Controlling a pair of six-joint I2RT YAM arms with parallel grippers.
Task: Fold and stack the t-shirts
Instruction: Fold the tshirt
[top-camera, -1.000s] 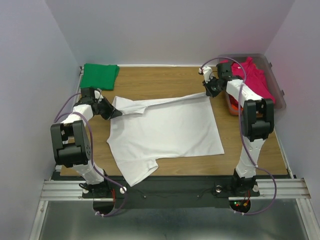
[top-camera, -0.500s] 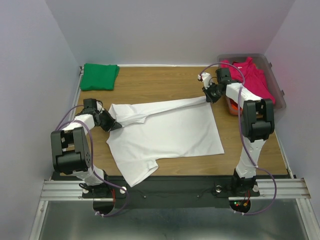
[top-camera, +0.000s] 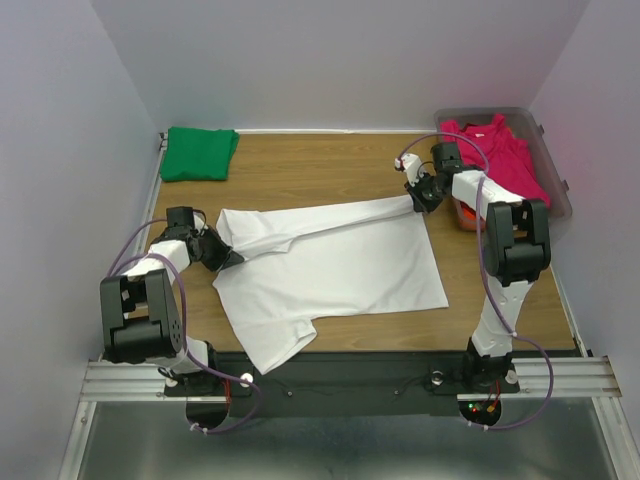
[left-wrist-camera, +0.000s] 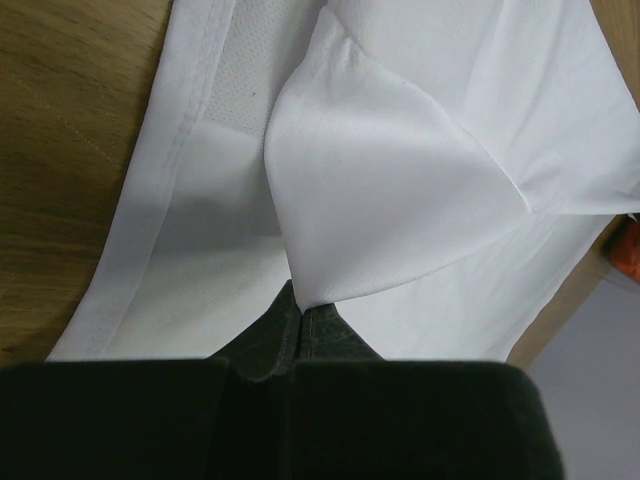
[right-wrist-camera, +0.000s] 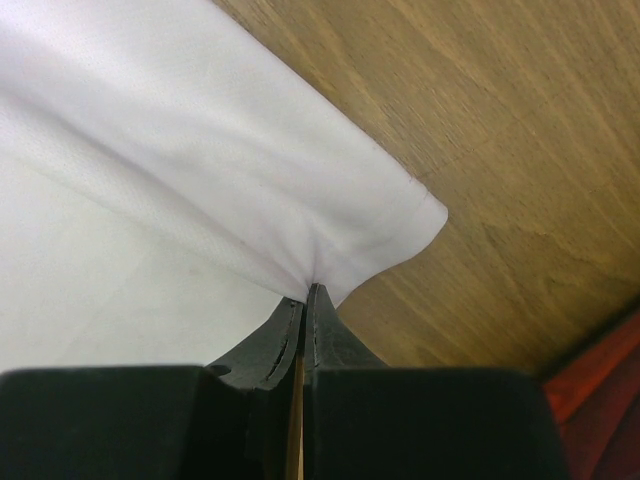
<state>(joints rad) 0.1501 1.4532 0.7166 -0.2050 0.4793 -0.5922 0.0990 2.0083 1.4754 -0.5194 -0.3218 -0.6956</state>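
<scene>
Here the white t-shirt (top-camera: 340, 265) lay spread across the middle of the wooden table (top-camera: 320, 165). The left gripper (top-camera: 228, 257) was pinched closed on a fold at its left side, and the right gripper (top-camera: 415, 203) was clamped tight on its far right corner

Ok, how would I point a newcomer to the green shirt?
Start at the wooden table and go to its far left corner. The green t-shirt lies there folded small, the only green cloth, apart from the spread white t-shirt.
</scene>
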